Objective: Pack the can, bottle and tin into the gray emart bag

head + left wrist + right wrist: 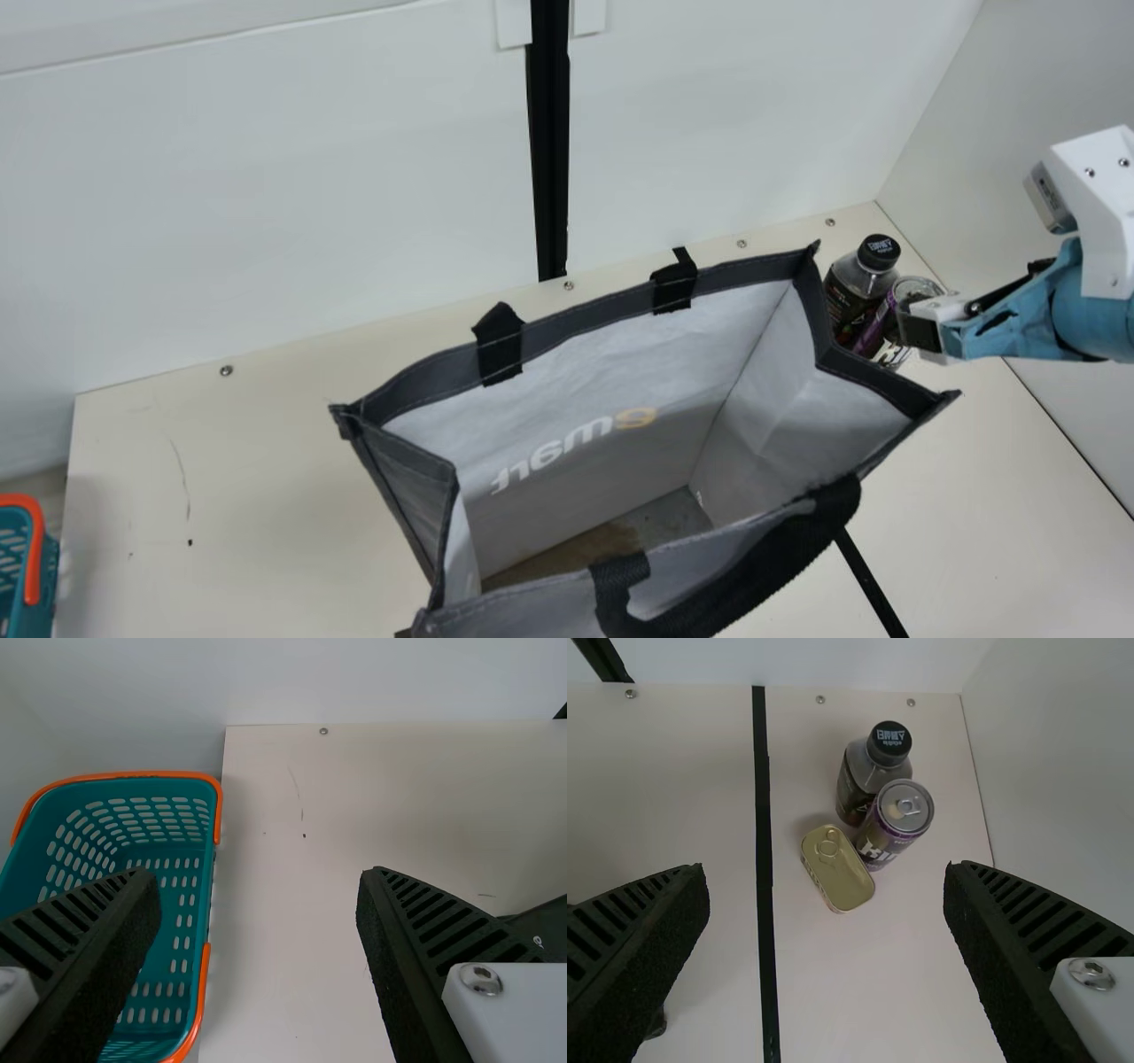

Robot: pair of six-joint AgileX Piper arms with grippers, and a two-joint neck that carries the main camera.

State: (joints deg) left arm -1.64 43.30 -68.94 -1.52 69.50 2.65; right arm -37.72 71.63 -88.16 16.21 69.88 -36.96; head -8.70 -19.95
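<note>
Near the cream table's [221, 496] far right corner, the bottle [866, 778], can [893, 826] and tin [840, 873] sit beside the open gray emart bag [620, 354]. Left gripper [259, 875] and right gripper [826, 873] gape empty; the first pick seems due, the right lowering onto one.

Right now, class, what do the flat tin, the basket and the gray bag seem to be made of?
The tin looks like thin metal with a satiny gold sheen; its ring pull suggests that. The basket appears to be smooth moulded plastic, given its regular slots. The gray bag seems matte fabric, probably synthetic: it creases and has stitched edging.
</note>
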